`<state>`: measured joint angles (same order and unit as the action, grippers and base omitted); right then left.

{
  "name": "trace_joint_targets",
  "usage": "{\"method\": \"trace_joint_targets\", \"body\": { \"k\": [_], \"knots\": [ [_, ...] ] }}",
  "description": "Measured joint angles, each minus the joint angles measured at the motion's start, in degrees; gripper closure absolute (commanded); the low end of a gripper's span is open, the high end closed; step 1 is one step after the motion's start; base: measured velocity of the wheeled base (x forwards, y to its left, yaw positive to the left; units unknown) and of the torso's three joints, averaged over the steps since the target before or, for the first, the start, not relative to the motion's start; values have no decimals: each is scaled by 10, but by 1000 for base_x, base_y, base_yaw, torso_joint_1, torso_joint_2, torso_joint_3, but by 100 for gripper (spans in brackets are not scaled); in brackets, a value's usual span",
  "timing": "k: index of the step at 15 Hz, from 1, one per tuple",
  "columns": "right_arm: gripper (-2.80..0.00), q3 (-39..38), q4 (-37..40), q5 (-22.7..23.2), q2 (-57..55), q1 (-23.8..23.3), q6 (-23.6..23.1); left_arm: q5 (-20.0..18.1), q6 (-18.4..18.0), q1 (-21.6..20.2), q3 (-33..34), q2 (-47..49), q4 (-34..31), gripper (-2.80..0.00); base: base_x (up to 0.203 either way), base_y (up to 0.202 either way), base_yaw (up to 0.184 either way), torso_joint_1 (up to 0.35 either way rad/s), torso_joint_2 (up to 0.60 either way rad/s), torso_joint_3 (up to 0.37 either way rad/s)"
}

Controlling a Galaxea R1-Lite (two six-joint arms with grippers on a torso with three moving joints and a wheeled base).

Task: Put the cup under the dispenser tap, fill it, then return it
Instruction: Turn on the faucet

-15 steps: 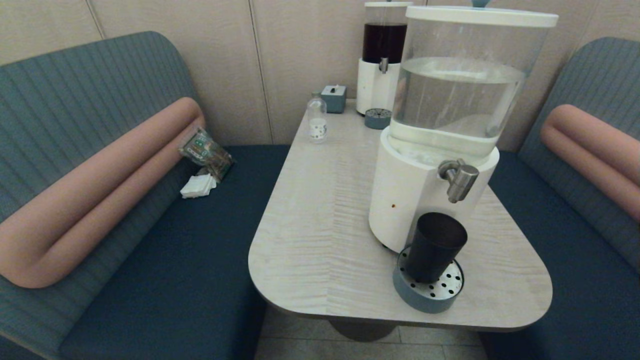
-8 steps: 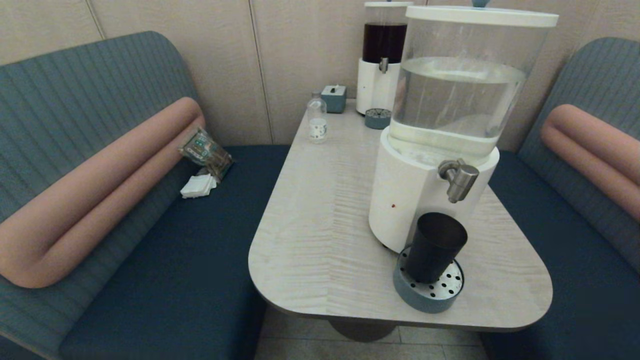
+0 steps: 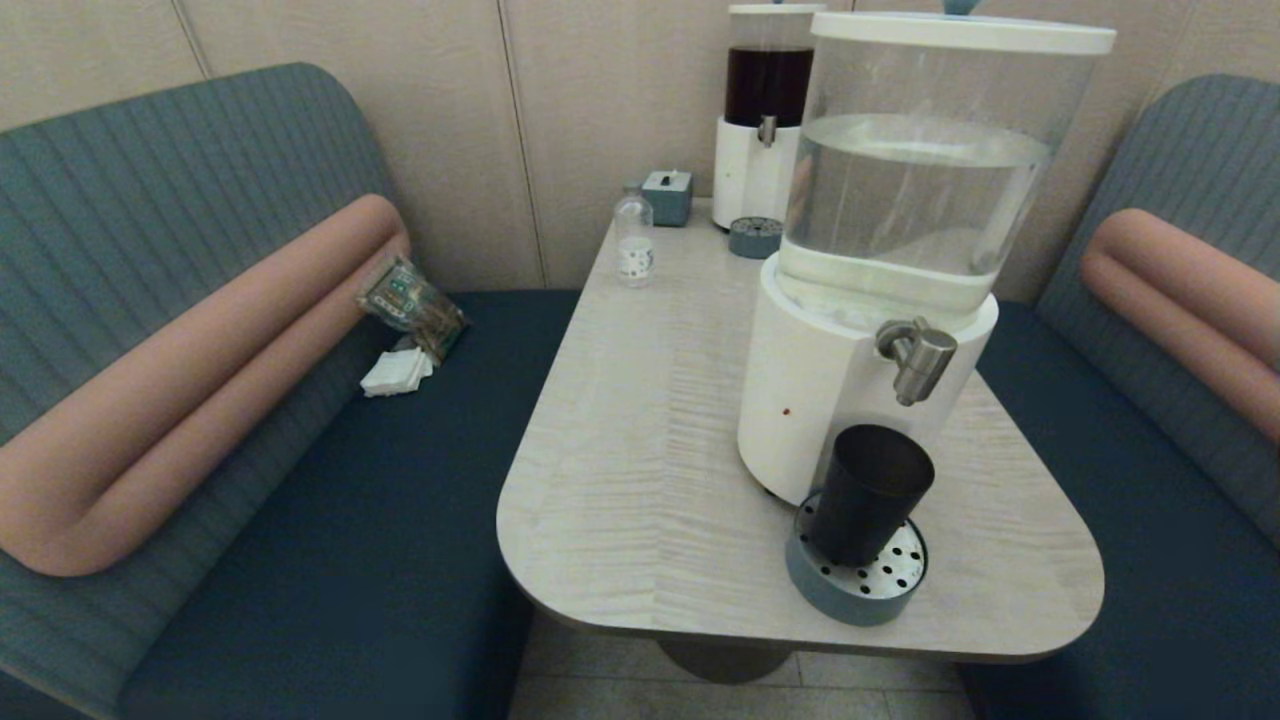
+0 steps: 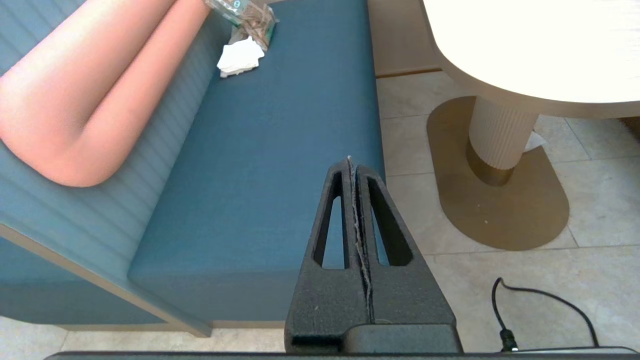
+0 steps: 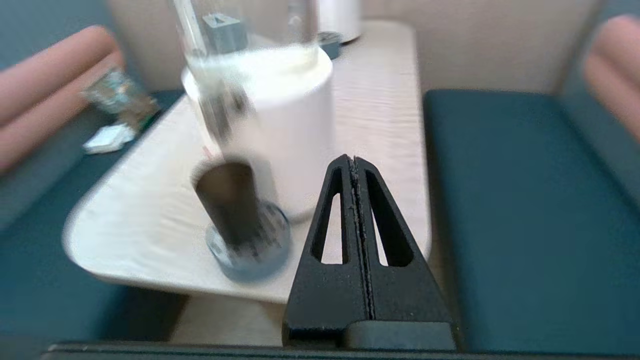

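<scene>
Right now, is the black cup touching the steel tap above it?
Apart. The head view shows the cup standing on the perforated drip tray, with white dispenser base visible between its rim and the tap.

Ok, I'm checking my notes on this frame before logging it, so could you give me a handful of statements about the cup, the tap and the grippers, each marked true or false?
1. The cup stands upright on the round drip tray. True.
2. The cup lies tipped over on the table. False: it stands on the tray, below the dispenser tap.
3. The right gripper is shut on the cup. False: its fingers are shut on nothing, off the table's near edge.
4. The left gripper is shut, low beside the bench seat. True.
5. A small clear bottle stands at the table's far end. True.
</scene>
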<state>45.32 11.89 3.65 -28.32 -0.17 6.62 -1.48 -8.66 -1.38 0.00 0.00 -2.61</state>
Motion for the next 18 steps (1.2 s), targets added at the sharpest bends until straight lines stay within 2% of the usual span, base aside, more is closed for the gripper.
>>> {"method": "trace_joint_targets", "body": {
  "k": [4, 7, 9, 11, 14, 18],
  "knots": [
    [0, 294, 158, 38, -259, 20, 16, 0, 0, 0, 0, 0, 0, 0, 0, 0, 0, 0, 0, 0],
    [0, 424, 297, 95, -420, 33, 24, 0, 0, 0, 0, 0, 0, 0, 0, 0, 0, 0, 0, 0],
    [0, 471, 356, 148, -503, 39, 27, 0, 0, 0, 0, 0, 0, 0, 0, 0, 0, 0, 0, 0],
    [0, 501, 373, 184, -567, 41, 26, 0, 0, 0, 0, 0, 0, 0, 0, 0, 0, 0, 0, 0],
    [0, 532, 354, 188, -616, 42, 18, 0, 0, 0, 0, 0, 0, 0, 0, 0, 0, 0, 0, 0],
    [0, 538, 352, 185, -631, 56, -21, 0, 0, 0, 0, 0, 0, 0, 0, 0, 0, 0, 0, 0]
  ]
}}
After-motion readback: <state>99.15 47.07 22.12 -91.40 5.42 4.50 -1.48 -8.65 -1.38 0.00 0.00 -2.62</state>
